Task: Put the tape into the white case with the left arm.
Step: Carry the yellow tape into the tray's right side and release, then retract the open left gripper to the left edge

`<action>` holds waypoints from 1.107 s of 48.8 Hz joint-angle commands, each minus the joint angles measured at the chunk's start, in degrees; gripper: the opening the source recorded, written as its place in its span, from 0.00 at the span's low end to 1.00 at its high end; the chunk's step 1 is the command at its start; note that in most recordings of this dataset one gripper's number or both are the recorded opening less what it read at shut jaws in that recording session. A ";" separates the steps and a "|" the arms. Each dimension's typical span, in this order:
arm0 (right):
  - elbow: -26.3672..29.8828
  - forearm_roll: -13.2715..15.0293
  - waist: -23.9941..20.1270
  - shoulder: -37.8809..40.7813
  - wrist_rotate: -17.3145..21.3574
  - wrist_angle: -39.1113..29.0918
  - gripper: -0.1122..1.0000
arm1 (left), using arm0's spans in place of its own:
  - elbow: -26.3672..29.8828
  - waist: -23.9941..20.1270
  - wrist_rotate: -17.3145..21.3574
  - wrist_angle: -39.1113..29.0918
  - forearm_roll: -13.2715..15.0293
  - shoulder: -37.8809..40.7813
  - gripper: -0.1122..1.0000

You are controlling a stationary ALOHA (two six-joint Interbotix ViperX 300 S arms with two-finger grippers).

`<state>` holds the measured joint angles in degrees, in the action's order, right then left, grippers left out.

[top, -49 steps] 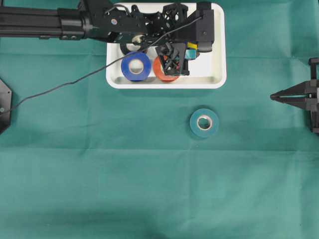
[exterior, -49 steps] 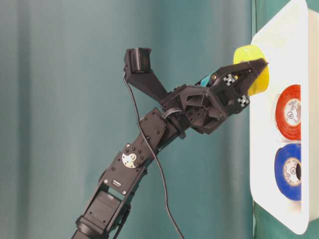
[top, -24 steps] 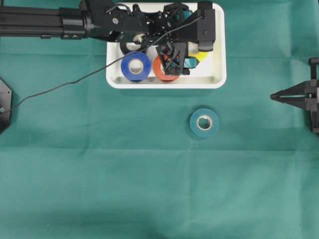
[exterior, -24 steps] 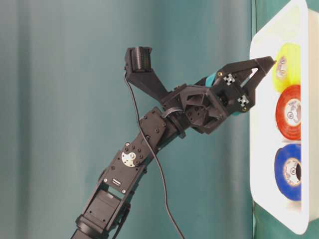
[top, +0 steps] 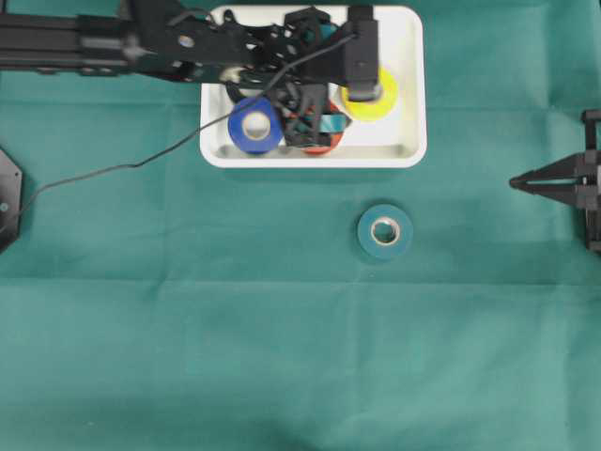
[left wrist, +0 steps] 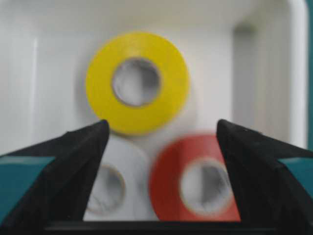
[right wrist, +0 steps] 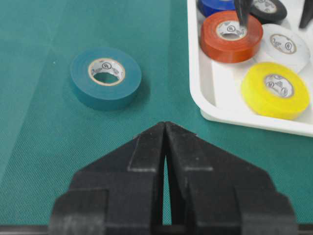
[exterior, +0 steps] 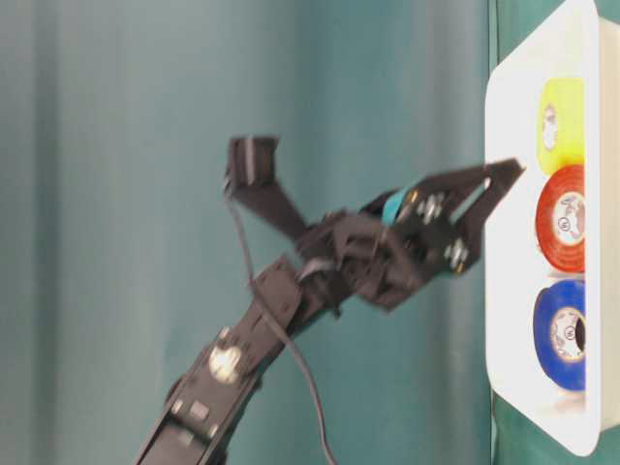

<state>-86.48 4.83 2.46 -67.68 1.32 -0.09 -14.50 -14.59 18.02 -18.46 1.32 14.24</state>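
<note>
A yellow tape [top: 374, 97] lies flat in the right part of the white case [top: 413, 155], free of any grip. My left gripper [top: 315, 108] hovers open over the case with nothing between its teal-banded fingers [left wrist: 73, 161]. One fingertip hangs above the red tape [right wrist: 230, 32]. In the left wrist view the yellow tape [left wrist: 137, 83] lies ahead of the open gripper [left wrist: 161, 129]. A teal tape [top: 384, 231] rests on the cloth below the case. My right gripper [top: 515, 182] is shut and empty at the right edge.
The case also holds a blue tape [top: 252, 127], a white tape [right wrist: 283, 46] and a black tape [right wrist: 269, 7]. A black cable [top: 122, 169] trails from the left arm across the green cloth [top: 282, 357].
The left gripper, shut on the yellow tape a second ago, opened and dropped it flat into the case. It has since drawn back left over the red tape. The right arm stayed still.
</note>
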 commanded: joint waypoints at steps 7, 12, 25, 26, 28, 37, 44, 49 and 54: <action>0.79 0.09 0.00 0.35 0.09 0.62 0.02 | -8.53 2.02 -0.09 0.70 0.18 -11.16 0.89; 0.62 0.09 0.09 0.35 0.09 0.62 0.02 | -12.39 2.37 -0.18 0.97 0.18 -14.50 0.89; 0.62 0.09 0.09 0.35 0.09 0.62 0.02 | -20.65 3.60 -3.78 1.32 0.18 -21.09 0.89; 0.62 0.09 0.00 0.35 0.09 0.62 0.02 | -21.36 3.69 -3.96 1.41 0.18 -21.53 0.89; 0.62 0.09 0.00 0.35 0.09 0.62 0.02 | -22.59 3.96 -4.31 1.41 0.26 -22.50 0.89; 0.62 0.09 0.00 0.26 0.09 0.62 0.02 | -27.42 5.36 -5.10 1.49 0.18 -27.16 0.89; 0.62 0.09 0.09 0.26 0.09 0.62 0.02 | -31.20 6.77 -5.10 2.81 0.26 -31.38 0.89; 0.62 0.09 0.09 0.26 0.09 0.62 0.02 | -33.75 7.21 -5.10 4.39 0.26 -33.75 0.89; 0.62 0.09 0.00 0.35 0.09 0.62 0.02 | -36.39 7.56 -5.10 4.75 0.26 -36.12 0.89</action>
<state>-86.40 4.83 2.46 -67.76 1.32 -0.09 -50.19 -7.38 13.01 -14.41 1.41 -19.60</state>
